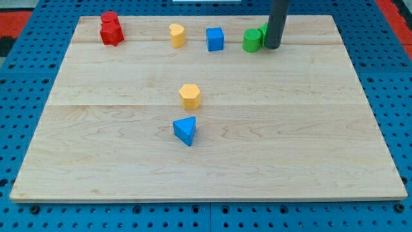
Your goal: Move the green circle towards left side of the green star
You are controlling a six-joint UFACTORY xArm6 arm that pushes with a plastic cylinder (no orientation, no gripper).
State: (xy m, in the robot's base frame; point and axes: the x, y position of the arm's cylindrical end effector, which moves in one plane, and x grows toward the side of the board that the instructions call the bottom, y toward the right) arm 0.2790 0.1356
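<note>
While the wooden surface (212, 161) filled most of the view, the action sat crowded at its top right. My tip (272, 47) stood there, the dark rod dropping in from the view's top; the arm carried no fingers, so there was nothing to report as apart or together. The rod hid most of the green star (264, 30), of which only a sliver showed at the rod's left edge. The green circle (252, 40) lay just to the left of that sliver, touching or nearly touching it, I could not tell which.

Judged from this layout, the step in hand looked like the closing one: the circle already sat on the star's left side. The next move called for little more than a small nudge, if any, taking care not to shove the star along with it.

Farther left along the top stood a blue cube (215, 38), a yellow block (177, 35) and a red block (111, 28). Near the middle sat a yellow hexagon (190, 95), with a blue triangle (185, 130) just below it.
</note>
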